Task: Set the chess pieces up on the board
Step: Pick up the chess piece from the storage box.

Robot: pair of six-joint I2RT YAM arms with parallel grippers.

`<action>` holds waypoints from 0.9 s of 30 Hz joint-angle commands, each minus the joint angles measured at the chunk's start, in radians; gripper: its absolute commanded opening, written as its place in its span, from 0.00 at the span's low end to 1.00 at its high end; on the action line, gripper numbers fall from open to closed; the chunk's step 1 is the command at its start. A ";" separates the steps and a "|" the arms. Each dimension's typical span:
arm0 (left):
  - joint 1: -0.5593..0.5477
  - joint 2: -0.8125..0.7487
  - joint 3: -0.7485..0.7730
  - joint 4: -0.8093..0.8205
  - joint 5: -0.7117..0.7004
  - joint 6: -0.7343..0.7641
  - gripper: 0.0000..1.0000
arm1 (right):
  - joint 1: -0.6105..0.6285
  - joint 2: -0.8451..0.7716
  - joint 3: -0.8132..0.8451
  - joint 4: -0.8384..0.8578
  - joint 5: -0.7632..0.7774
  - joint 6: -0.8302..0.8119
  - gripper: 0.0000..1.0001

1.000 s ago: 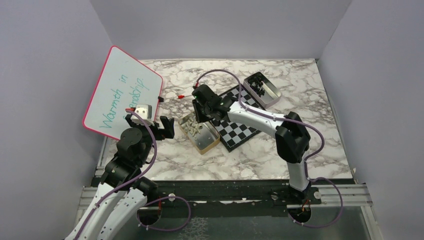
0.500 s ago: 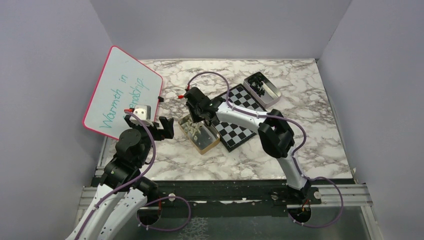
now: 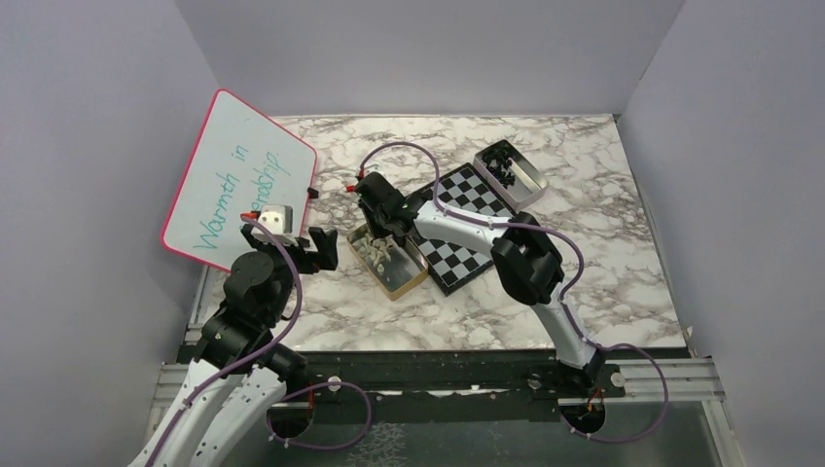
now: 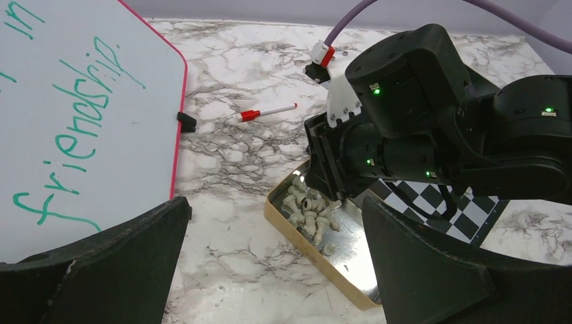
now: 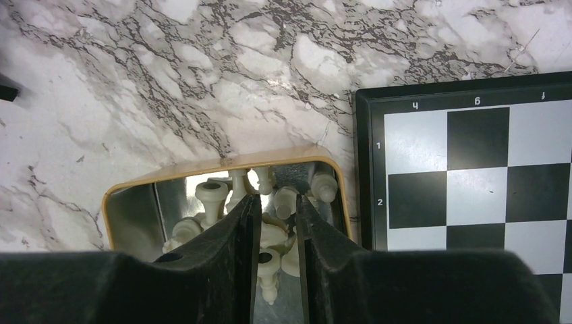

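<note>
The chequered board (image 3: 467, 219) lies at mid-table and carries no pieces in the part that shows; its corner shows in the right wrist view (image 5: 472, 169). A gold-rimmed tin (image 3: 397, 277) left of it holds several pale chess pieces (image 5: 210, 196), also seen in the left wrist view (image 4: 310, 209). My right gripper (image 3: 381, 233) is down inside that tin (image 5: 222, 164). Its jaws stand a narrow gap apart among the pieces (image 5: 278, 202), not clearly clamped on any. My left gripper (image 4: 273, 209) is wide open and empty, above the marble left of the tin.
A second tin (image 3: 530, 180) at the board's far right corner holds black pieces (image 3: 501, 167). A pink-framed whiteboard (image 3: 238, 180) leans at the left. A red-capped marker (image 3: 352, 185) lies behind the gold tin. Grey walls enclose the table.
My right gripper has moved left from the board's edge to over the gold tin and lowered among the pale pieces. The left arm has not moved.
</note>
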State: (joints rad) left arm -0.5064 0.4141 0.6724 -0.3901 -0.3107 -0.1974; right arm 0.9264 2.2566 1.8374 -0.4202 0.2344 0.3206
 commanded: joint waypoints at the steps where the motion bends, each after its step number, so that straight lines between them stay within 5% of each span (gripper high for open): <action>1: -0.004 -0.009 -0.004 0.021 -0.010 0.010 0.99 | 0.000 0.037 0.025 0.021 0.037 -0.011 0.31; 15: -0.005 -0.012 -0.005 0.020 -0.021 0.010 0.99 | 0.000 0.055 0.040 -0.023 0.044 -0.015 0.24; 27: -0.004 -0.008 -0.006 0.020 -0.019 0.010 0.99 | 0.000 -0.106 -0.031 -0.023 -0.059 0.018 0.14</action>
State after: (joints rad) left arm -0.5064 0.4095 0.6724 -0.3904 -0.3138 -0.1970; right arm 0.9264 2.2681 1.8320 -0.4282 0.2222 0.3149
